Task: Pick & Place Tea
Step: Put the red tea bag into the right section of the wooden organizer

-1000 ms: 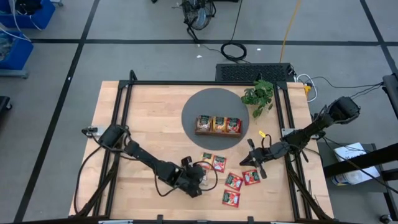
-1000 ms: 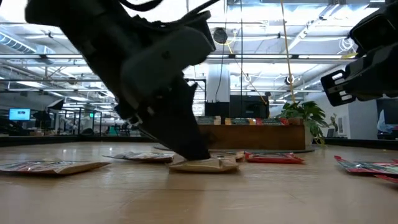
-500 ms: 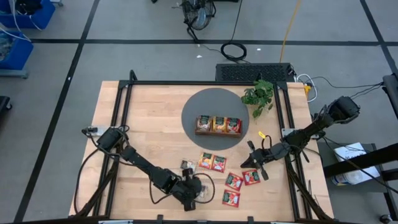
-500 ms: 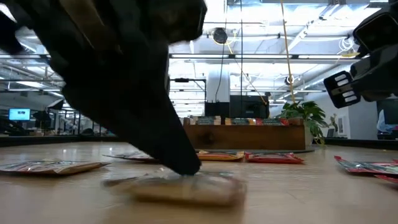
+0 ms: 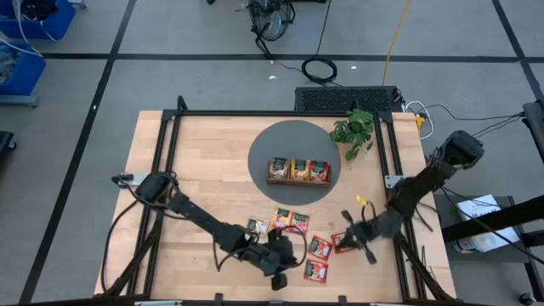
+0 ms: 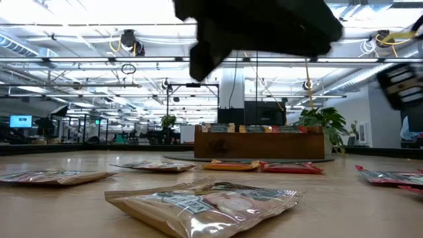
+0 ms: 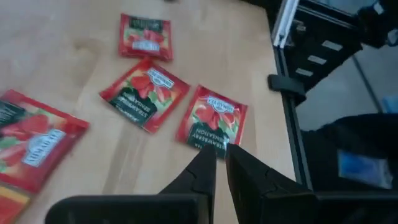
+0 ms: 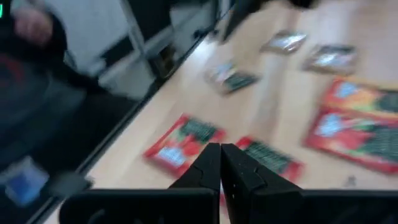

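Note:
A beige tea packet (image 5: 257, 226) lies flat on the wood, big in the low view's foreground (image 6: 205, 205). Orange (image 5: 282, 219) and red (image 5: 299, 223) packets lie beside it. Three more red packets (image 5: 320, 247) (image 5: 343, 242) (image 5: 315, 271) lie toward the right. My left gripper (image 5: 289, 255) (image 7: 219, 163) hangs slightly open above the table near the front edge, pointing toward the red packets, with nothing between its fingers. My right gripper (image 5: 350, 236) (image 8: 221, 155) is shut and bare over the rightmost red packets.
A brown wooden tray (image 5: 297, 180) with packets standing in its compartments rests on a round grey mat (image 5: 263, 153) at the table's middle far side. A green plant (image 5: 353, 132) stands at the far right. Black frame rails (image 5: 387, 170) run along both table sides.
My left gripper, whose tips were down on the beige packet, has come off it, risen and tipped up toward level. The packet has slid along the table and now lies free. My right gripper has swung toward the near edge, over the red packets.

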{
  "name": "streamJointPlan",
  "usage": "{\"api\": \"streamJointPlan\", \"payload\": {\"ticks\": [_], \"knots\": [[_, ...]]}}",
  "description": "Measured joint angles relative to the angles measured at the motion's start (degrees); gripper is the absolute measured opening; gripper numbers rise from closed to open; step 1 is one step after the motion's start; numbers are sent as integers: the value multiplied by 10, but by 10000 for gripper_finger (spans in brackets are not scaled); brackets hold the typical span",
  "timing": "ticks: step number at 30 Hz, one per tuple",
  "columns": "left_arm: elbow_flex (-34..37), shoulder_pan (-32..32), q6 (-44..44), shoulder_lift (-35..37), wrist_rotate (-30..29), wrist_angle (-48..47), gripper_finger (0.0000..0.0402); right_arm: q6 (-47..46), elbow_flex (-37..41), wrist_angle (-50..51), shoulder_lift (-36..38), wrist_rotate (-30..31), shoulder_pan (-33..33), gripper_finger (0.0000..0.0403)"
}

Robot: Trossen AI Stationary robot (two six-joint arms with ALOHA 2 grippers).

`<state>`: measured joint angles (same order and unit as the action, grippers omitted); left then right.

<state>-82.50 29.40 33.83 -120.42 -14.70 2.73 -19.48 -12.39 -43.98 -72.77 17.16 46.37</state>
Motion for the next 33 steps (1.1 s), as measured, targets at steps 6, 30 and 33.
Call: {"api": "streamJointPlan", "payload": {"ticks": [6, 30, 33], "knots": [[1, -15, 43, -41, 63, 35, 42, 16, -120, 52, -154, 7, 45, 0], [1, -18, 106, -61, 72, 40, 232, -21, -242, 55, -377, -5, -6, 0], [1, -26, 135, -61, 73, 18, 251, -22, -239, 47, -384, -6, -7, 0]]}}
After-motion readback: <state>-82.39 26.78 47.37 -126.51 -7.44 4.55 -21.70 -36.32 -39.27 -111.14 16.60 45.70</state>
